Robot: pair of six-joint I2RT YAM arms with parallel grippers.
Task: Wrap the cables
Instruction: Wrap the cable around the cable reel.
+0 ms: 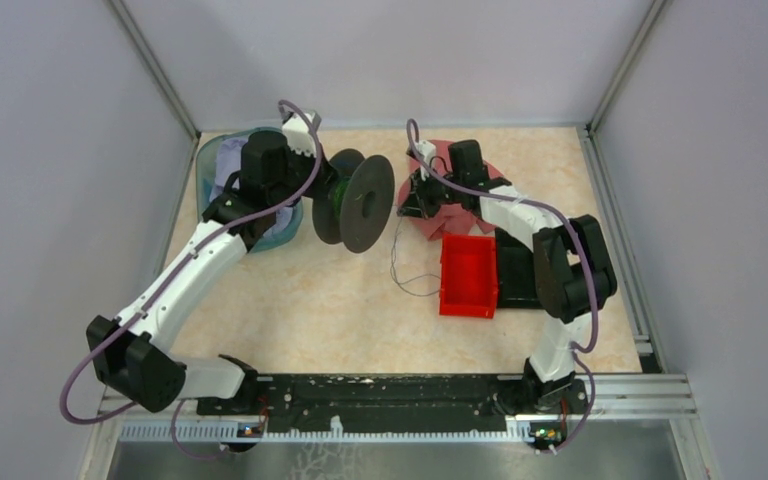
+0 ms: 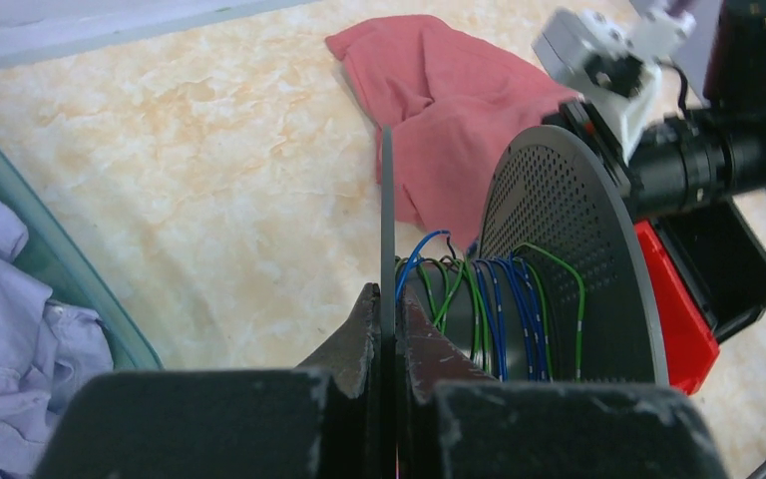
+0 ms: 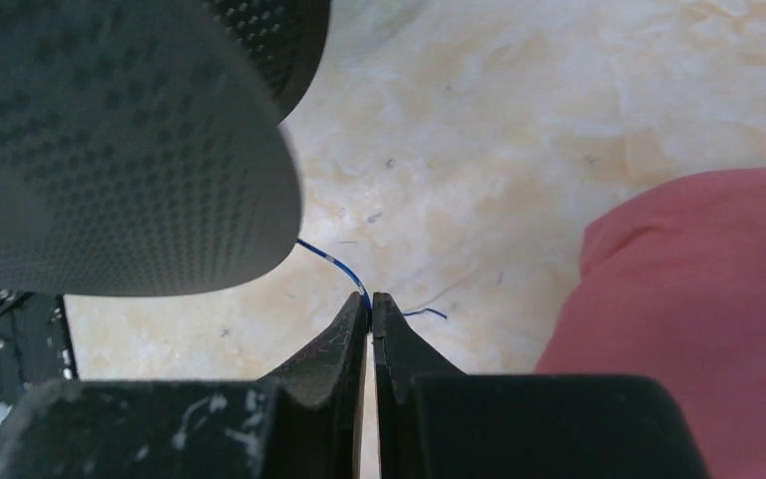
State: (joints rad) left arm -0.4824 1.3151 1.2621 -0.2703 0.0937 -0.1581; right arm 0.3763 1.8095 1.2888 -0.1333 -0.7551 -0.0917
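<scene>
1. The left gripper (image 2: 387, 304) has its two fingers pressed together on the thin edge of one flange of a large black round plastic spool (image 1: 365, 205).
2. The spool stands on edge with its axis roughly level, over the far middle of the beige marbled table (image 1: 300, 300), between the two wrists. Whether its lower rim touches the table cannot be told.
3. Turns of very thin, thread-like cables (image 2: 499, 309) are wound on the spool's core between the flanges. They show blue and green in the left wrist view.
4. The right gripper (image 3: 370, 299) is closed to a slit and pinches one blue strand of the cables at its fingertips. That strand runs up and left from the tips and passes behind the perforated flange.
5. In the top view, a loose dark length of the cables drops from near the right gripper to the table. It lies there in slack loops just left of an open red plastic bin (image 1: 468, 275).
6. A black open box (image 1: 520, 270) sits just beside the bin on its right.
7. A crumpled pinkish-red cloth (image 2: 439, 90) lies on the table under the right wrist, on the far side of the bin.
8. A round teal basin (image 1: 203, 170) holding lavender fabric (image 1: 228, 160) sits at the far left, partly under the left arm.
</scene>
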